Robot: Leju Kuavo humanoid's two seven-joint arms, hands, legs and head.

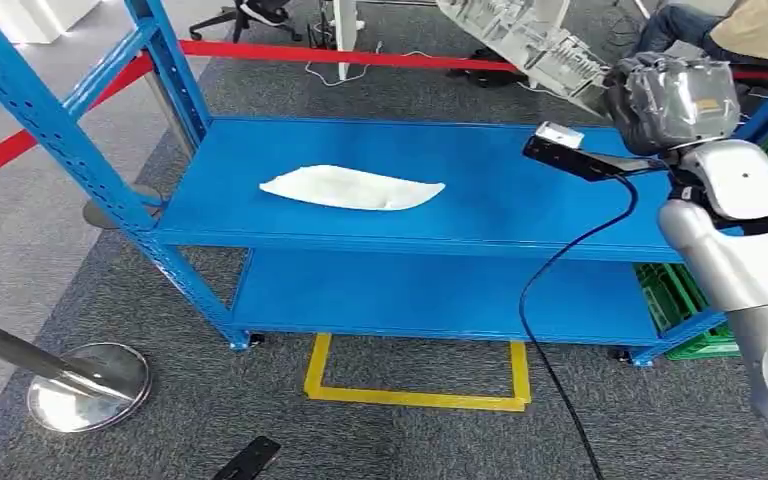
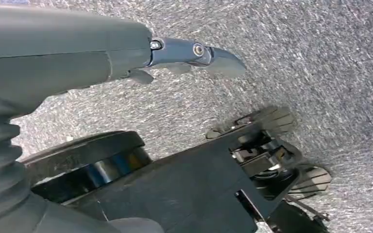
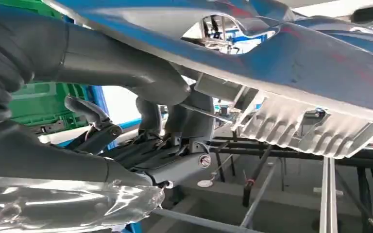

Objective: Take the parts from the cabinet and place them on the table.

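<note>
Grey carpet (image 1: 160, 420) lay under a blue metal shelving cabinet (image 1: 410, 210), whose upper shelf carried a thin, curved white panel. Raised at the cabinet's far right, the right hand (image 1: 672, 100) gripped a long ribbed silver metal part (image 1: 525, 38). The left hand (image 2: 194, 56) hung over the carpet, fingers apart, holding nothing.

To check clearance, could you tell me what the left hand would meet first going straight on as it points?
Probably the grey carpet: the left hand has its fingers pointing at it with nothing between, though depth is hard to judge.
</note>
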